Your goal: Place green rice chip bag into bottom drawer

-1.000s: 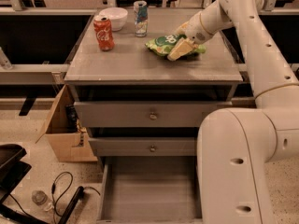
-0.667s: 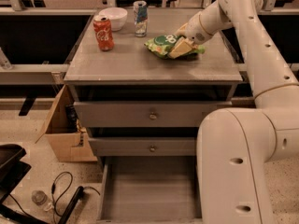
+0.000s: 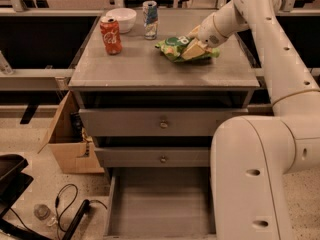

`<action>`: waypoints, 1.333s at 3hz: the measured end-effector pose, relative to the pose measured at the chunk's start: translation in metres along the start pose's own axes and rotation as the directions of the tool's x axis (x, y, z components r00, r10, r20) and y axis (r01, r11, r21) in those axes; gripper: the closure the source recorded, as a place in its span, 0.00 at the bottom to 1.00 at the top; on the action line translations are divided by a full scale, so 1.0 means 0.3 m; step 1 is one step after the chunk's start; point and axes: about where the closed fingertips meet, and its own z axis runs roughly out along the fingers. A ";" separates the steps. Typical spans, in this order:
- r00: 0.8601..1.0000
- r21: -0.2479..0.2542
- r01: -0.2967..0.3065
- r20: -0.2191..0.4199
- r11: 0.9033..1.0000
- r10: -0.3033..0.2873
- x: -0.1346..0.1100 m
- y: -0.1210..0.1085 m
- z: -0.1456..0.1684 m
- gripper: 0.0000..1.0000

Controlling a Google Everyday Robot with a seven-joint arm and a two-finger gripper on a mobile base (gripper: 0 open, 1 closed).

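Note:
The green rice chip bag (image 3: pixel 176 47) lies crumpled on the right half of the cabinet top (image 3: pixel 150 69). My gripper (image 3: pixel 194 46) comes in from the right and rests on the bag's right part, with its fingers closed on the bag. The bag looks to be still touching the top. The bottom drawer (image 3: pixel 160 204) is pulled open at the foot of the cabinet. Its plain grey inside holds nothing, and my own body hides its right edge.
A red soda can (image 3: pixel 110 35), a white bowl (image 3: pixel 122 18) and a silver can (image 3: pixel 149 19) stand at the back left of the top. The two upper drawers (image 3: pixel 162 123) are closed. A cardboard box (image 3: pixel 70 144) and cables (image 3: pixel 70 204) lie on the floor at left.
My gripper has closed on the bag on the cabinet top. Nothing else has moved.

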 end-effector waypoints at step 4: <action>0.988 0.132 0.049 -0.152 0.990 -0.028 0.028 0.189 -0.760 1.00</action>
